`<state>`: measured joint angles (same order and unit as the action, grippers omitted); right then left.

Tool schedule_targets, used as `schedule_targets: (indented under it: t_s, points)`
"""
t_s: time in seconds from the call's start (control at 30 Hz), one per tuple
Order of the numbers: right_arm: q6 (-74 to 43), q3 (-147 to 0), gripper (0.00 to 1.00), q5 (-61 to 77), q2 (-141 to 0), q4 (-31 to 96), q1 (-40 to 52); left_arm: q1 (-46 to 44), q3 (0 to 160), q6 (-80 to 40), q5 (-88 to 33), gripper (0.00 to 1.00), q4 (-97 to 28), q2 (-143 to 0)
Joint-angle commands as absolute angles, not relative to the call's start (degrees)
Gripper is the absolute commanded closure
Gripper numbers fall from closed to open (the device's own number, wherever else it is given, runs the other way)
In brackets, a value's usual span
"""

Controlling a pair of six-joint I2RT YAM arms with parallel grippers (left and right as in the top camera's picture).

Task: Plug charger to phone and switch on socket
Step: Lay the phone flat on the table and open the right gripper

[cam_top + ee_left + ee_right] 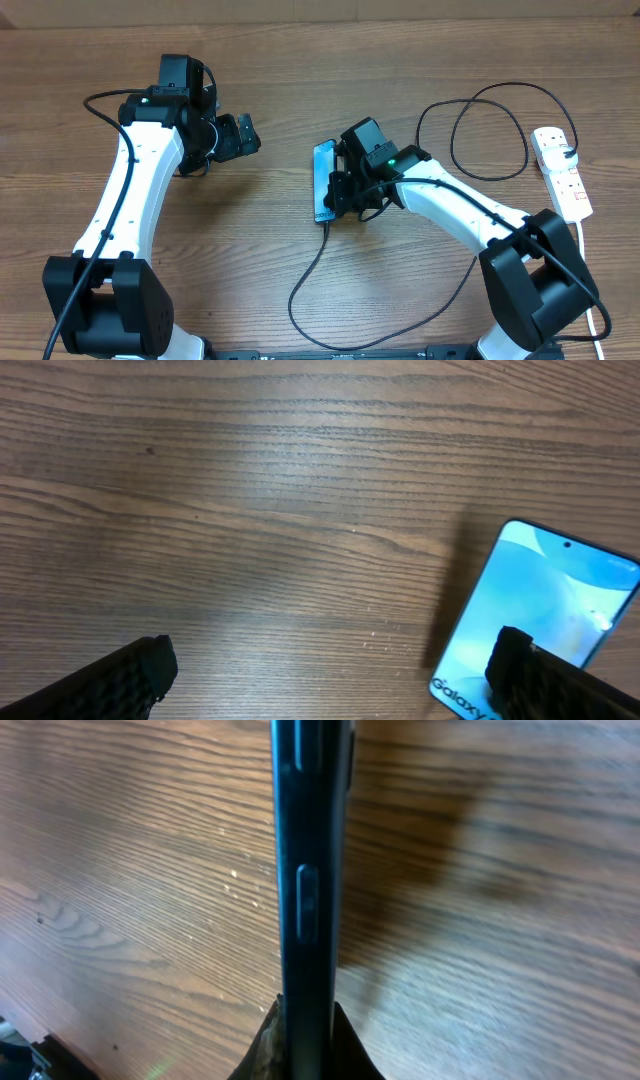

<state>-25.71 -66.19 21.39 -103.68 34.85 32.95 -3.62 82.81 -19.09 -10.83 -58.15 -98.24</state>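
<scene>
Down low, right claw [305,1055] around phone [305,870].

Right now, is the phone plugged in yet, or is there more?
The tip of the charger meets the bottom end of the phone, so it looks plugged, though I cannot be sure. The right gripper grips the phone's front and back. Left to do: the socket switch; neither gripper is near it.

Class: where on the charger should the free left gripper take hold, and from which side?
Probably at the tip of the charger, by the near end of the phone, coming from the left gripper side: the rest is limp, and the right gripper crowds the other side.
</scene>
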Motion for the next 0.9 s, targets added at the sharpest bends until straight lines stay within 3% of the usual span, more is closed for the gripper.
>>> schedule_targets:
  t_s: [0.0, 0.73, 0.87]
  points:
    - [-25.50, -63.88, 0.96, 21.45, -103.00, 32.99, 33.85, -3.29, 82.65, -17.98, -10.07, 0.01, -58.26, -97.38]
    - [-25.45, -61.06, 0.96, 17.15, -103.00, 29.56, 33.85, -3.29, 82.65, -17.98, -10.07, 0.00, -58.26, -97.38]
    - [-25.45, -61.06, 0.86, 17.15, -103.00, 29.41, 33.85, -3.29, 82.65, -17.98, -10.07, 0.00, -58.26, -97.38]
